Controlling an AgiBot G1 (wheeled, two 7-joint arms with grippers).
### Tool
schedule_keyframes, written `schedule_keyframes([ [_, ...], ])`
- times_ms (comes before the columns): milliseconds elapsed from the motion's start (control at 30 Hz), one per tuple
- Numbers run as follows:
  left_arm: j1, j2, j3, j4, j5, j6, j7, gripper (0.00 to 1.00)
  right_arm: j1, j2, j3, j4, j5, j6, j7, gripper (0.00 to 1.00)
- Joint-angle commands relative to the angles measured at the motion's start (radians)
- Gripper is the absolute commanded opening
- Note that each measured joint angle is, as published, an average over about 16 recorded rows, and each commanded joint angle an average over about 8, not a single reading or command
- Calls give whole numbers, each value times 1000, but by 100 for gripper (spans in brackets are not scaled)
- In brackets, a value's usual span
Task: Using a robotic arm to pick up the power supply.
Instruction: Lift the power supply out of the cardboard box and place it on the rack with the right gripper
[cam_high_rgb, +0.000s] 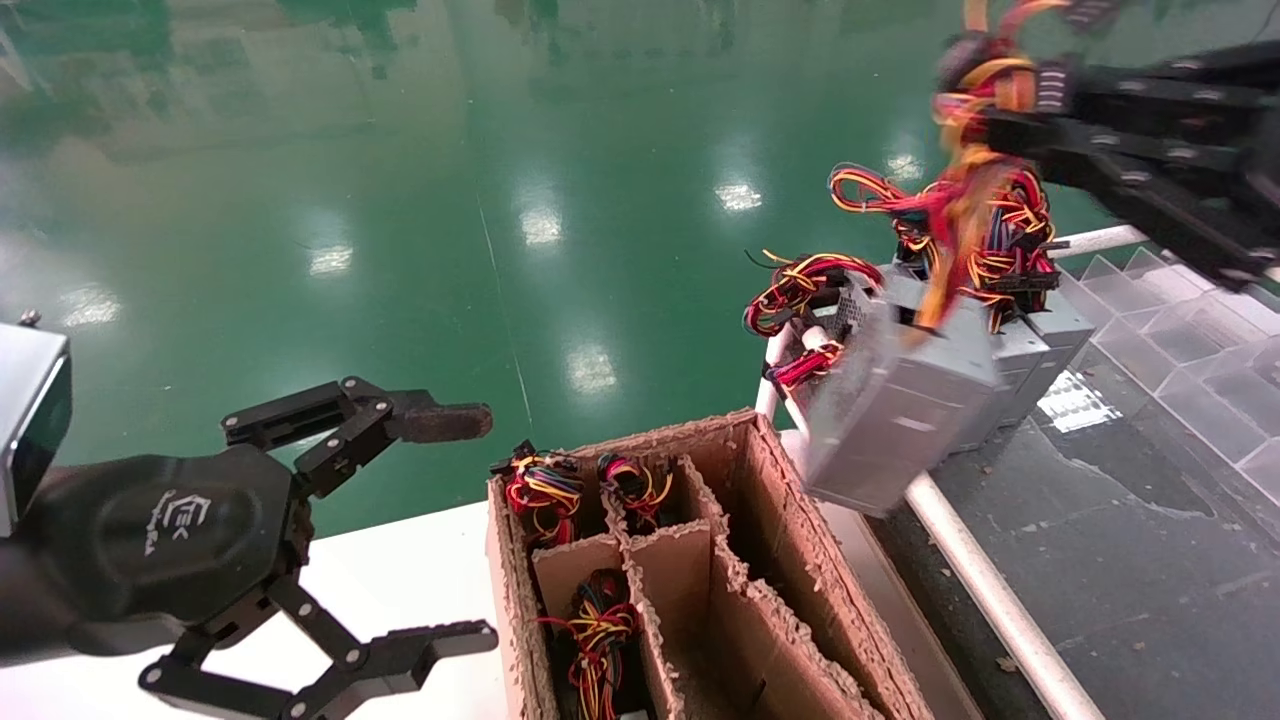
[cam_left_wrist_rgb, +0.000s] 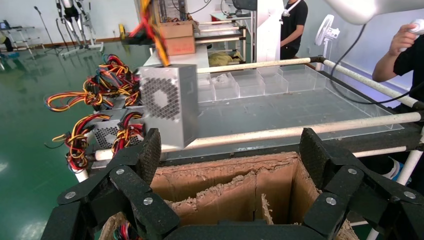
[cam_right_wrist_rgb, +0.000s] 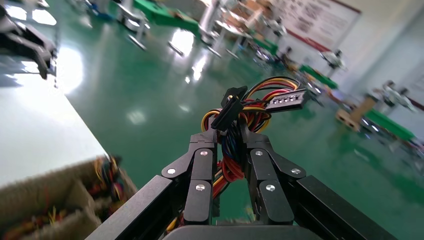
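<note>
Left claw hangs idle at the near left above the white tabletop, its two black fingers spread wide apart with nothing between them; one fingertip carries a brownish pad. Just to its right stands a torn cardboard box split by dividers into narrow compartments. The compartments on its left side hold bundles of red, yellow and black wires, while the wider compartment on the right looks open as far down as can be seen. In the left wrist view the box sits directly beneath the spread fingers. Farther right, the power supply, a grey metal box, hangs tilted in the air above and just beyond the far right corner of the cardboard box, over a white rail that edges a dark tray. The left wrist view shows its perforated fan grille facing the camera. More grey units with tangled wires rest behind it on the tray, beside clear plastic dividers. A thick bunch of red, yellow and orange wires rises from the hanging unit to the right claw, high at the upper right. That claw is clamped on the wire bundle, its fingers pinched close on either side, with black connectors sticking out past the fingertips.
</note>
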Motion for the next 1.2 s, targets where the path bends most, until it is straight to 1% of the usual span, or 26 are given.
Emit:
schedule_keyframes([
  [33, 0, 0, 0, 0, 0, 0, 0, 100, -23, 42, 16, 3, 5, 1, 1, 0],
  [333, 0, 0, 0, 0, 0, 0, 0, 100, -167, 188, 92, -78, 44, 4, -58, 0],
  [500, 0, 0, 0, 0, 0, 0, 0, 100, -240, 241, 128, -142, 70, -10, -100, 0],
  [633, 0, 0, 0, 0, 0, 0, 0, 100, -295, 266, 147, -182, 86, -26, -132, 0],
  [800, 0, 0, 1, 0, 0, 0, 0, 100, -359, 276, 159, -214, 100, -45, -161, 0],
  [933, 0, 0, 1, 0, 0, 0, 0, 100, -399, 266, 161, -215, 109, -53, -174, 0],
  [1067, 0, 0, 1, 0, 0, 0, 0, 100, -419, 239, 156, -189, 113, -43, -177, 0],
  [1200, 0, 0, 1, 0, -1, 0, 0, 100, -422, 204, 143, -151, 101, -14, -174, 0],
])
